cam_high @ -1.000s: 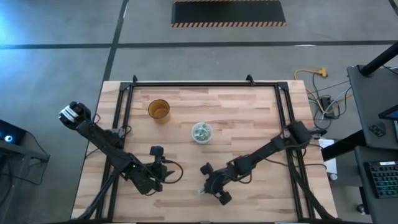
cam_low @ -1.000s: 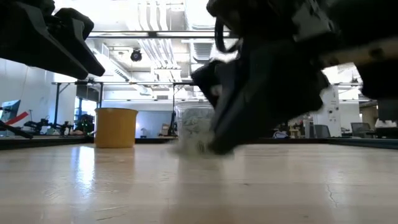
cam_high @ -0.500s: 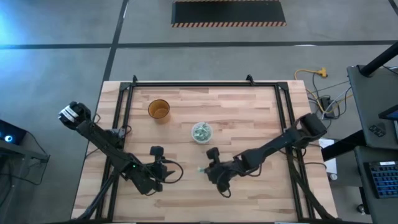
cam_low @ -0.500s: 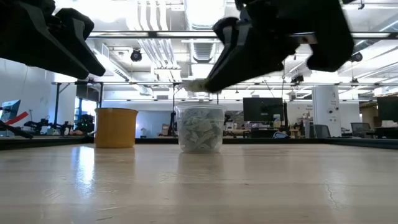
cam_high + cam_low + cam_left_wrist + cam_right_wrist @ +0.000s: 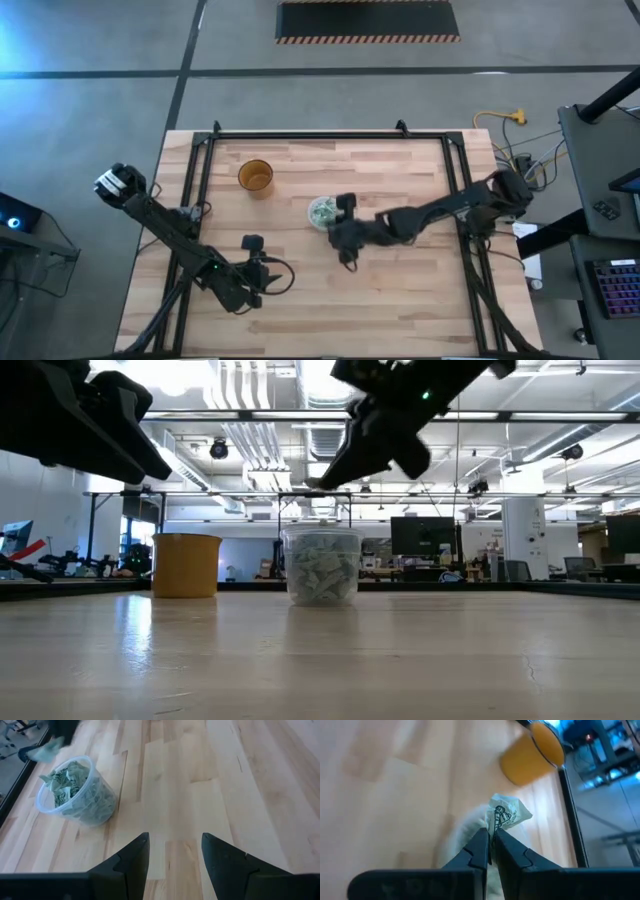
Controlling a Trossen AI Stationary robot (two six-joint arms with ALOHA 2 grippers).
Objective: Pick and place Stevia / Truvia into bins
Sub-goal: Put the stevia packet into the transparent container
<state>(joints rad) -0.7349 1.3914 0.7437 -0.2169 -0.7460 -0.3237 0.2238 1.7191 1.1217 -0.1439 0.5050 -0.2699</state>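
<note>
A: Where's the right gripper [image 5: 491,836]?
B: Above the cup [image 5: 323,212], fingers pinched on one sachet [image 5: 506,814].
A: The left gripper [image 5: 172,851]?
B: Parked near the table's [image 5: 400,290] front, fingers apart, holding nothing.

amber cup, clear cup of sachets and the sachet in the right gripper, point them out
amber cup [image 5: 256,176], high view, its inside.
clear cup [image 5: 321,566], low view, its side wall.
sachet [image 5: 507,814], right wrist view, its printed face.

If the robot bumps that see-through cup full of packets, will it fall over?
Probably it slides rather than tips: the clear cup stands upright, squat and flat-bottomed on the table. It likely weighs little, since only paper packets fill it. A hard knock might still spill some.
</note>
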